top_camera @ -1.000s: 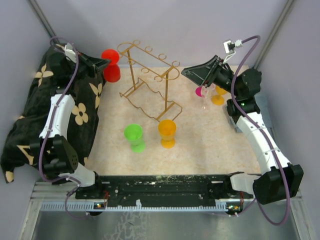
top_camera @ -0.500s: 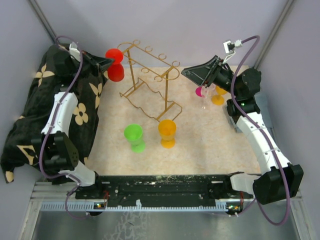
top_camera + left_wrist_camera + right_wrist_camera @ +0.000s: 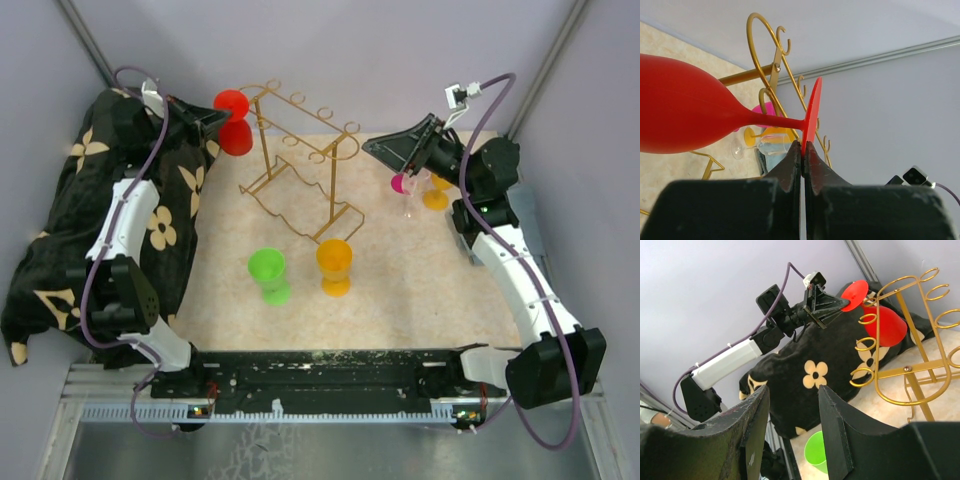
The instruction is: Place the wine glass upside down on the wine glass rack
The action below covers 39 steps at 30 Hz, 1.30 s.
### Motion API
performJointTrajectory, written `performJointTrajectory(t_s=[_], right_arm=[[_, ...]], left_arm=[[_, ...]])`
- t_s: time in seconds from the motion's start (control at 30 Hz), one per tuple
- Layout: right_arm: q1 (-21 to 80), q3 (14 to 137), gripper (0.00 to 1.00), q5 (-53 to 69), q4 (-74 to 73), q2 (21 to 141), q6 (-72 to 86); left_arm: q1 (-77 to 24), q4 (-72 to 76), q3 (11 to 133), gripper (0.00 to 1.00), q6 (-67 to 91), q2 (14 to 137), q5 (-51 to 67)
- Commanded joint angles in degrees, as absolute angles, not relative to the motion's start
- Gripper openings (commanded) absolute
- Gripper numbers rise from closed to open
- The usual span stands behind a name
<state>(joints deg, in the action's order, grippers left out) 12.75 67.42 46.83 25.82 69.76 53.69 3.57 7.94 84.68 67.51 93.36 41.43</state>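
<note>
My left gripper (image 3: 214, 117) is shut on the flat foot of a red wine glass (image 3: 234, 122), held upside down in the air at the left end of the gold wire rack (image 3: 300, 160). In the left wrist view the jaws pinch the foot's rim (image 3: 810, 125), the red bowl (image 3: 685, 112) hangs to the left, and the rack's end loop (image 3: 762, 50) is just behind the stem. The right wrist view shows the red glass (image 3: 880, 315) beside the rack's loops (image 3: 900, 340). My right gripper (image 3: 385, 148) is open and empty, raised to the right of the rack.
A green glass (image 3: 268, 273) and an orange glass (image 3: 334, 265) stand in front of the rack. A pink (image 3: 400, 183), a clear (image 3: 412, 200) and a yellow glass (image 3: 436, 192) are at the right. A black flowered cloth (image 3: 60, 230) covers the left side.
My left gripper has carried the red glass slightly to the right, closer to the rack's left end. The right arm has barely moved.
</note>
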Motion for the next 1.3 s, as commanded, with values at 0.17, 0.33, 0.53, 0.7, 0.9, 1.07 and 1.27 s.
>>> performJointTrajectory(t_s=[0.17,0.33,0.53,0.7,0.9,1.07,1.27], right_arm=[[13.36,67.17,0.44,46.10,27.53,68.12,52.40],[13.62,67.06,0.44,46.05,27.75,68.37,52.42],[13.63,66.85,0.44,45.97,27.45,68.19,52.14],[13.62,66.47,0.44,45.84,27.40,67.86,51.97],[13.71,66.34,0.44,45.70,27.84,68.12,52.22],[13.68,66.36,0.44,45.64,28.01,68.30,52.42],[13.80,66.54,0.44,45.66,28.12,68.33,52.54]], left_arm=[[2.83,12.96,87.43,0.00,68.65,94.21,41.64],[2.22,13.47,87.74,0.00,68.56,94.66,41.41],[0.99,13.47,87.80,0.00,68.41,96.34,41.30],[0.55,13.21,87.75,0.00,68.03,96.59,41.40],[0.32,12.48,86.97,0.16,67.52,96.03,41.48],[0.11,12.31,86.06,0.21,67.32,95.78,41.49],[0.02,12.35,85.70,0.27,67.34,96.02,41.74]])
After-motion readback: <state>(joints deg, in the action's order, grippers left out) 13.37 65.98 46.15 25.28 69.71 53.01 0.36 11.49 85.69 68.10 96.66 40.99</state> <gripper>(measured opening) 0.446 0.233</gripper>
